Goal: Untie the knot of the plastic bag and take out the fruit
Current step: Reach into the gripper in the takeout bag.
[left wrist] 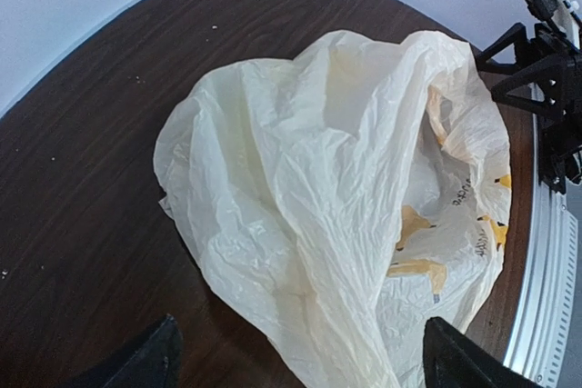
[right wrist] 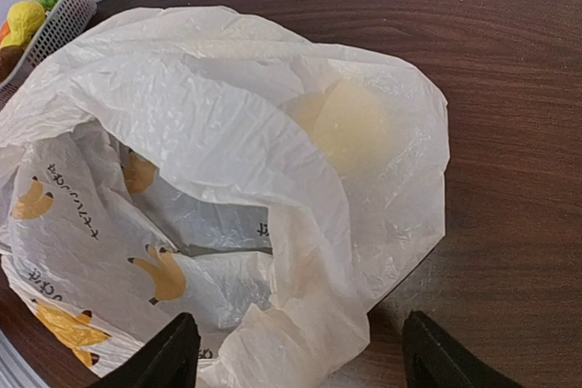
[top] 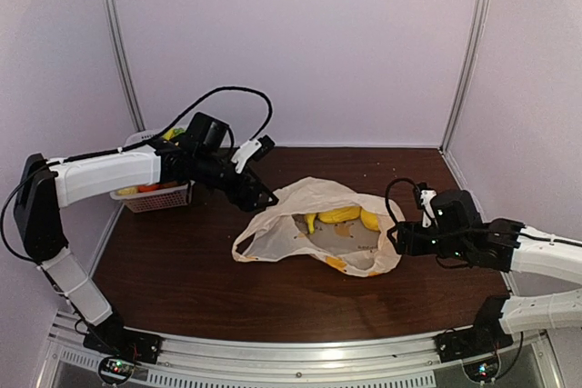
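Lying slumped near the middle of the table, the plastic bag is seen with its mouth turned open toward the top camera. The fruit is contained inside it: a bunch of yellow bananas and, just beside them on the right, a yellow oval piece. A white slotted basket is set at the far left corner, well apart from the bag, and yellow, green and red-orange toy pieces are held in it.

The bag is made of thin, crinkled, translucent cream film, printed with orange-yellow banana marks and dark lettering. In the right wrist view a pale rounded shape is shown through its wall. The table is finished in dark wood grain and is speckled with pale crumbs.

The left gripper is held over the bag's far left side with its jaws spread wide and nothing clasped. The right gripper is placed at the bag's right rim, its jaws wide apart on either side of a fold of film, and no grip is made out.

The table is enclosed by pale walls on three sides and by a metal rail at the near edge. Bare wood is left showing in front of the bag and behind it.
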{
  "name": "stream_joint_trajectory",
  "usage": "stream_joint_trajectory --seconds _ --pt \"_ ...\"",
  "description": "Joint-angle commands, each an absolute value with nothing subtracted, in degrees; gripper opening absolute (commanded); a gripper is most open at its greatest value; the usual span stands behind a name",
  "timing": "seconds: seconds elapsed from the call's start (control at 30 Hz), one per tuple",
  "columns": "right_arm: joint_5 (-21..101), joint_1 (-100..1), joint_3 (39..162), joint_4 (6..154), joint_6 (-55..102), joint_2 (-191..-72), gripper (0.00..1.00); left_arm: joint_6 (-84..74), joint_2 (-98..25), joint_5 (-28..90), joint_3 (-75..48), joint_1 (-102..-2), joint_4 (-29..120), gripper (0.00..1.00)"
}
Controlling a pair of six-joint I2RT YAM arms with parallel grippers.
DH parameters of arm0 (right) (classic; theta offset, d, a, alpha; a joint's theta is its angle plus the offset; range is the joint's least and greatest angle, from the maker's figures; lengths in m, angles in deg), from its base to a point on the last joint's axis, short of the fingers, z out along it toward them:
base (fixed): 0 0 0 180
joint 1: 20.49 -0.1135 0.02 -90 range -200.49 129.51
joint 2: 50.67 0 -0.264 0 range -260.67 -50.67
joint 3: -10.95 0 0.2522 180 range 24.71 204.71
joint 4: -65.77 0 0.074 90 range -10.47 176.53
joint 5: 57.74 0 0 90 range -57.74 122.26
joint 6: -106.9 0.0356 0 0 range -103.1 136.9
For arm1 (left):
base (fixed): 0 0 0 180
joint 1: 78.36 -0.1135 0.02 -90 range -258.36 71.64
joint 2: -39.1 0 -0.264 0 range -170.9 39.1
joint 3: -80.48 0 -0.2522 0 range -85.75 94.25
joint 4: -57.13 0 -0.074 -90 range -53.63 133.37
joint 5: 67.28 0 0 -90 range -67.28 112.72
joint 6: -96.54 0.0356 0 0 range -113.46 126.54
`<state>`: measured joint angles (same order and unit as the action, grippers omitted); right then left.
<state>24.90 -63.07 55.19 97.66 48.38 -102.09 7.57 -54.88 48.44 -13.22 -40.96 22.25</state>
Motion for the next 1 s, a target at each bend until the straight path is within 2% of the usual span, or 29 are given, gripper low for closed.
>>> stream_joint_trajectory --seconds 0.0,0.2,0.47,0.53,0.63,0.8,0.9,0.97 --pt "27.8 -61.5 54.0 93.9 49.0 -103.6 0.74 4.9 -56.3 51.5 -12.4 -40.2 24.0 0.93" --pt "29.1 -60.4 51.7 90.4 49.3 -105.0 0.71 5.1 -58.4 49.4 -12.1 -38.3 23.9 0.93" --pt "30.9 -59.9 50.5 87.4 49.3 -107.5 0.58 5.9 -59.8 43.6 -11.4 -36.7 22.1 0.90" --pt "31.0 -59.7 50.4 87.0 49.3 -108.0 0.53 5.9 -59.9 42.9 -11.5 -36.4 22.0 0.83" --pt "31.2 -59.7 50.1 86.2 49.5 -108.6 0.44 5.9 -60.0 42.4 -11.3 -36.1 22.1 0.68" --pt "31.5 -59.7 50.0 85.3 49.8 -109.6 0.35 6.0 -60.2 41.6 -11.3 -35.6 21.8 0.61" --pt "31.5 -59.6 50.0 85.0 49.7 -110.0 0.27 5.9 -60.5 41.9 -11.2 -35.0 21.7 0.48" --pt "31.3 -59.5 50.0 84.9 49.6 -110.1 0.20 5.9 -60.8 42.2 -11.0 -34.5 21.3 0.35"
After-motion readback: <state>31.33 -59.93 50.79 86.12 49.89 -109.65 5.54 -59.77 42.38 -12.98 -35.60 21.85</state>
